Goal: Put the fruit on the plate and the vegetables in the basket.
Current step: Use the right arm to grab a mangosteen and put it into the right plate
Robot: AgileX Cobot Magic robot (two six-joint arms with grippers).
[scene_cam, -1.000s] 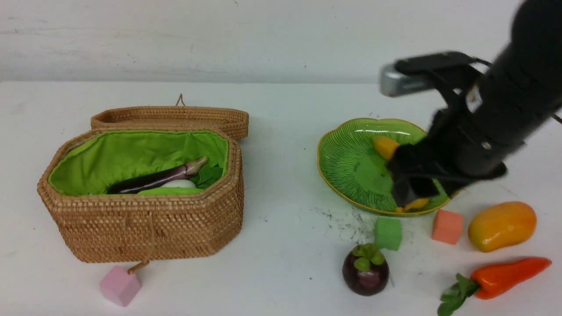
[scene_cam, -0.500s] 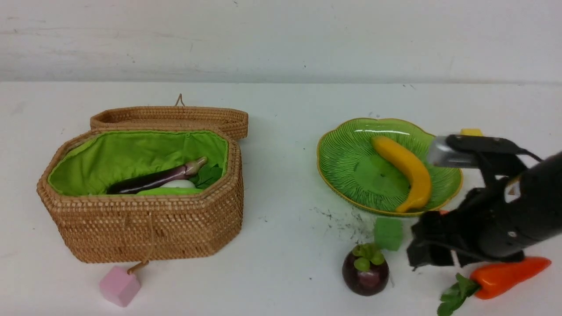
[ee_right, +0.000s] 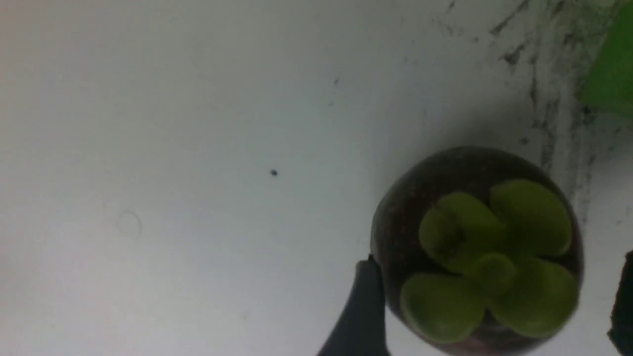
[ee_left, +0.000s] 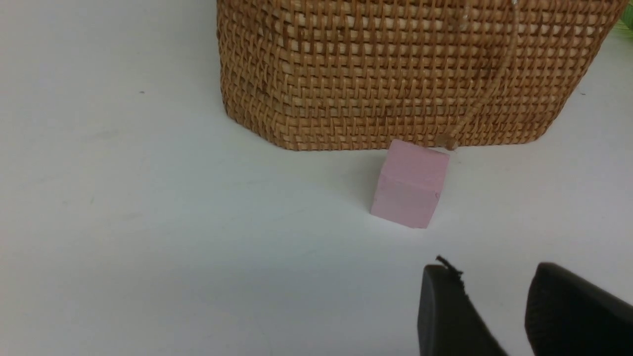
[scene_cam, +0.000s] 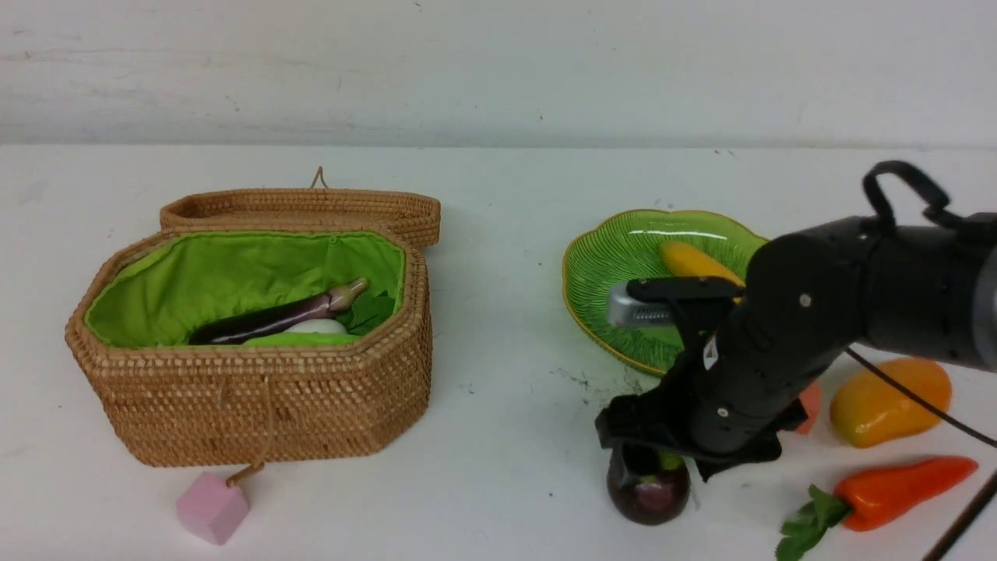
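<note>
Right fingers (ee_right: 358, 311): spread wide, one to either side of the mangosteen (ee_right: 474, 252); whether either touches it cannot be told. Mangosteen: round, dark purple, green leaves uppermost, on the tabletop (scene_cam: 498, 483) between and below the right fingers.

Left fingers (ee_left: 474, 316): apart by a narrow gap, nothing seen between them, near a pink cube (ee_left: 410, 185).

Basket (scene_cam: 265, 413): tan woven rattan, green cloth lining, beyond the left fingers and the pink cube; lid (scene_cam: 311, 210) open behind it. Contents: one dark-purple eggplant (scene_cam: 273, 319), a white radish (scene_cam: 319, 326) with green leaves, a light-green piece (scene_cam: 300, 340).

Plate (scene_cam: 615, 265): glossy green, scalloped rim, beyond the right fingers, partly hidden by the right arm (scene_cam: 810, 288). On it, a yellow banana (scene_cam: 693, 261), likewise partly covered.

Mango (scene_cam: 892, 401): orange-yellow, on the tabletop, to the right of the right fingers. Pepper (scene_cam: 903, 491): orange-red, green leaves, nearer than the mango, also right of those fingers.

Orange cube (scene_cam: 811, 407): partly hidden, between the right fingers and the mango. Green cube (ee_right: 610, 74): partly in view, near the mangosteen.
</note>
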